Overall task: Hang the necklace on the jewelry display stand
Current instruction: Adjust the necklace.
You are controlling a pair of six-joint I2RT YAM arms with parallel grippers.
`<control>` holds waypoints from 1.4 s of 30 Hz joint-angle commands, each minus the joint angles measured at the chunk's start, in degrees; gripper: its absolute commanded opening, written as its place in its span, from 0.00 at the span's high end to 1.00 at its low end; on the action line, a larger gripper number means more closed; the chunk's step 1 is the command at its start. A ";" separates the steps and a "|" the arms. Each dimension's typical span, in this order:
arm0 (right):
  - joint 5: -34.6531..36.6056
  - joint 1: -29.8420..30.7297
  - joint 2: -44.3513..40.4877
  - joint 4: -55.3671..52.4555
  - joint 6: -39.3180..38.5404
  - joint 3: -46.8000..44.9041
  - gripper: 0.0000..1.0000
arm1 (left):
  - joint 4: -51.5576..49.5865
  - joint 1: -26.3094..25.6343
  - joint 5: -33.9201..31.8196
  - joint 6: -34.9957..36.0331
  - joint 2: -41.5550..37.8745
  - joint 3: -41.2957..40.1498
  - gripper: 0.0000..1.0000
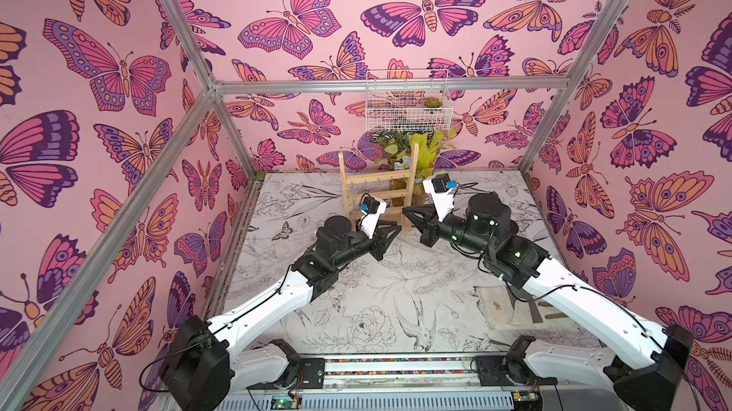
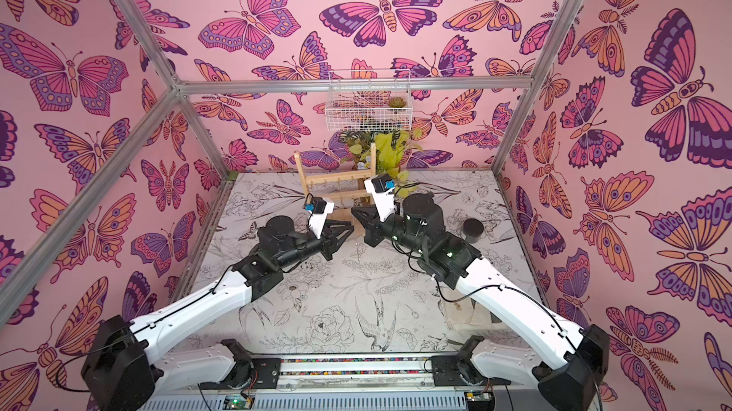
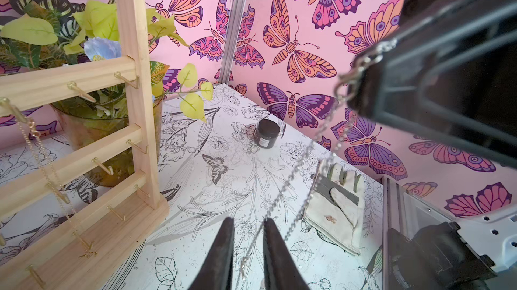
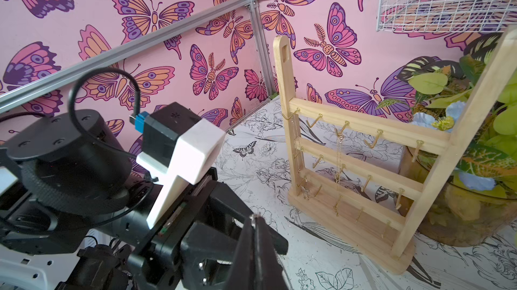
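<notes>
The necklace (image 3: 290, 175) is a fine pale chain hanging in two strands. My right gripper (image 4: 256, 217) is shut on its upper end, a bit of chain showing at the fingertips. In the left wrist view one strand runs down from the right gripper (image 3: 363, 79) into the narrow gap of my left gripper (image 3: 247, 220), whose jaws stand slightly apart around it. The jewelry display stand (image 1: 376, 191) (image 2: 336, 187) (image 3: 134, 79) (image 4: 363, 162) is upright just behind both grippers. In both top views the left gripper (image 1: 396, 227) (image 2: 350, 227) and the right gripper (image 1: 405, 211) (image 2: 353, 211) nearly meet.
Thin gold chains (image 3: 42, 162) hang on the stand's hooks. A plant in a glass vase (image 1: 420, 151) stands behind it, with a white wire basket (image 1: 408, 100) on the wall above. A black jar (image 2: 473, 228) and a glove (image 3: 335, 204) lie to the right.
</notes>
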 commanded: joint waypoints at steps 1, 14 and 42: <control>-0.97 0.27 -0.68 0.52 0.59 1.82 1.00 | 1.47 -0.42 0.47 0.39 -0.27 -0.11 0.78; -2.45 0.27 -0.44 0.98 1.27 1.89 1.00 | 1.61 -0.95 -0.74 0.68 0.48 0.39 0.75; 0.91 0.32 -0.96 -1.42 -0.56 2.56 1.00 | 2.05 -0.94 -0.20 1.63 -2.24 -1.53 0.73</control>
